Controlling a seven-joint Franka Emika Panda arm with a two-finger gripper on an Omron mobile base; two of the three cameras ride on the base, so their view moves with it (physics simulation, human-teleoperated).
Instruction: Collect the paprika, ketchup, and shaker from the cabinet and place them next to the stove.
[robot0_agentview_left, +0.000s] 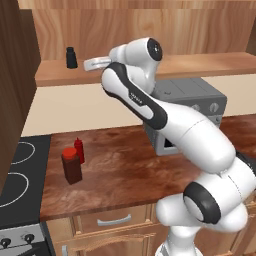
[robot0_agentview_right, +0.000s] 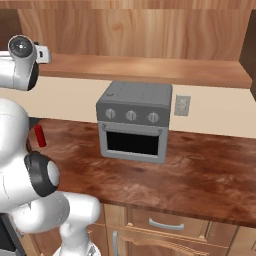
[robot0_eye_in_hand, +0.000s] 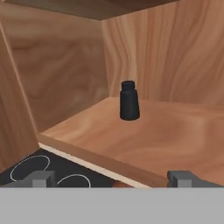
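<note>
The small black shaker (robot0_agentview_left: 71, 57) stands upright on the plank of the wood-grain cabinet (robot0_agentview_left: 200, 64), near its left end. My gripper (robot0_agentview_left: 89, 64) hovers at shelf height just right of it, open and empty, apart from the shaker. In the hand view the shaker (robot0_eye_in_hand: 129, 101) stands ahead on the cabinet plank (robot0_eye_in_hand: 148, 140), with my gripper (robot0_eye_in_hand: 111, 179) spread wide. The brown, red-capped paprika (robot0_agentview_left: 71, 165) and the slim red ketchup (robot0_agentview_left: 79, 150) stand together on the counter beside the black stove (robot0_agentview_left: 17, 175). The ketchup (robot0_agentview_right: 40, 136) also peeks out beside my arm.
A grey toaster oven (robot0_agentview_right: 134, 122) sits on the wooden counter (robot0_agentview_right: 200, 175) below the shelf, right of my arm. A dark cabinet side wall (robot0_agentview_left: 15, 75) rises left of the shaker. Drawers with metal handles (robot0_agentview_left: 114, 220) run under the counter.
</note>
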